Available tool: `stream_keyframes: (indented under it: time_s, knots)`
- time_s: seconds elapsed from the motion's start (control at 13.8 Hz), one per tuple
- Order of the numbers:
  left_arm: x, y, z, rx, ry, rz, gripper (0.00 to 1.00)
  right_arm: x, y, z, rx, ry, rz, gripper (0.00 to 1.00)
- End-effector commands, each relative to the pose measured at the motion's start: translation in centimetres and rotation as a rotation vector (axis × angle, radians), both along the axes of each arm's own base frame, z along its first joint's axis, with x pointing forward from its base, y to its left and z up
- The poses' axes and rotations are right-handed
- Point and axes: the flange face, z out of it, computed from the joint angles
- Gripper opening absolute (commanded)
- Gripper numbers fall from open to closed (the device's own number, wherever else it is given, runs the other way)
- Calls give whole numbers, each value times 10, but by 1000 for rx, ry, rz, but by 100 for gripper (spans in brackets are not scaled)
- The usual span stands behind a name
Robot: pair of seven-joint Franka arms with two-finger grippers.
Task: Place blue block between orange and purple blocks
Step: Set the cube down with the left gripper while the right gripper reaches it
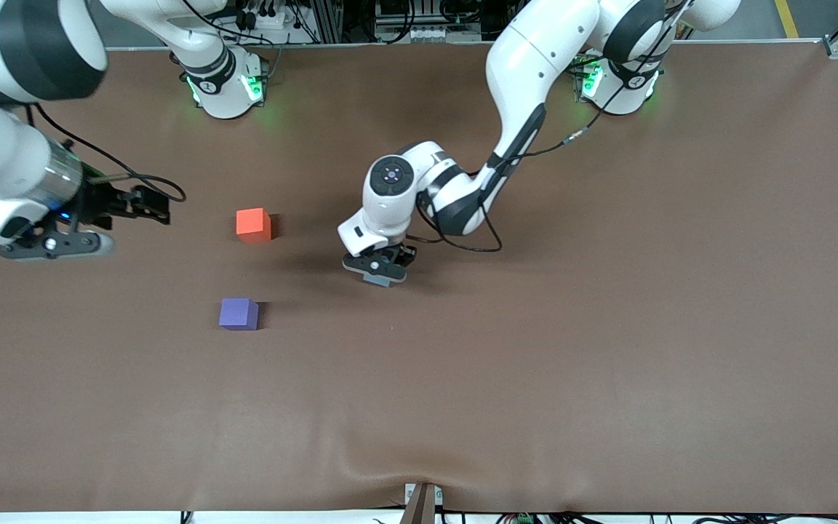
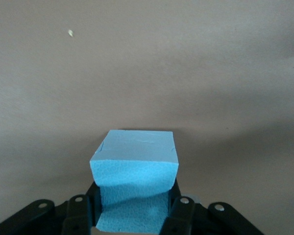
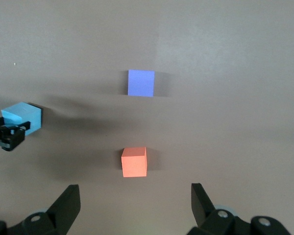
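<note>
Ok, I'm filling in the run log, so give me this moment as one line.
left gripper: shut on blue block, low over table | right gripper: open, moving high over table | purple block: untouched

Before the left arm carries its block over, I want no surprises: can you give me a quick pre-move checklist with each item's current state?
1. Blue block sits between the left gripper's fingers: ok, the wrist view shows them pressed on its sides.
2. Block lifted off the table: cannot tell.
3. Gap between the orange block and the purple block free: ok, bare table there.
4. The two blocks roughly in line, orange farther from the front camera: ok.
5. Right gripper out of the path: ok, open and moving over the table, above the orange block's side.
</note>
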Motion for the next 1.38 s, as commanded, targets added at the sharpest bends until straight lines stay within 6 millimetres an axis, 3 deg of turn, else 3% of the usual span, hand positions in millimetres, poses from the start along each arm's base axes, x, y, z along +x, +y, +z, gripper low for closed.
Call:
stream_keyframes:
  time_s: [0.0, 0.07, 0.14, 0.29, 0.36, 0.51, 0.58, 0.8, 1.01, 1.16, 1.3]
  knots:
    - [1, -11, 1, -31, 5, 62, 3, -5, 2, -6, -4, 4, -12, 100]
    - [-2, -13, 2, -34, 4, 73, 76, -4, 9, -9, -3, -2, -2, 100]
    - [-4, -15, 5, -37, 6, 93, 100, -3, 16, -15, -4, 1, -1, 100]
    - [0, -14, 23, -43, -5, 109, 100, -1, 36, -29, -11, -9, -46, 100]
    - [5, -10, 46, -42, -18, 111, 100, 0, 47, -38, -17, -7, -81, 100]
    - [21, 10, 102, -8, -32, 131, 100, 2, 72, -56, -31, 0, -148, 100]
    - [34, 30, 143, 10, -50, 158, 100, 6, 82, -68, -38, 2, -198, 100]
    - [91, 143, 241, 91, -7, 312, 100, 6, 122, -98, -53, 8, -249, 100]
    - [142, 287, 323, 105, 16, 457, 100, 8, 171, -135, -52, -15, -315, 100]
    - [160, 373, 350, 126, 38, 476, 100, 7, 200, -160, -49, -32, -365, 100]
    - [166, 435, 372, 128, 37, 484, 100, 4, 225, -177, -47, -40, -440, 100]
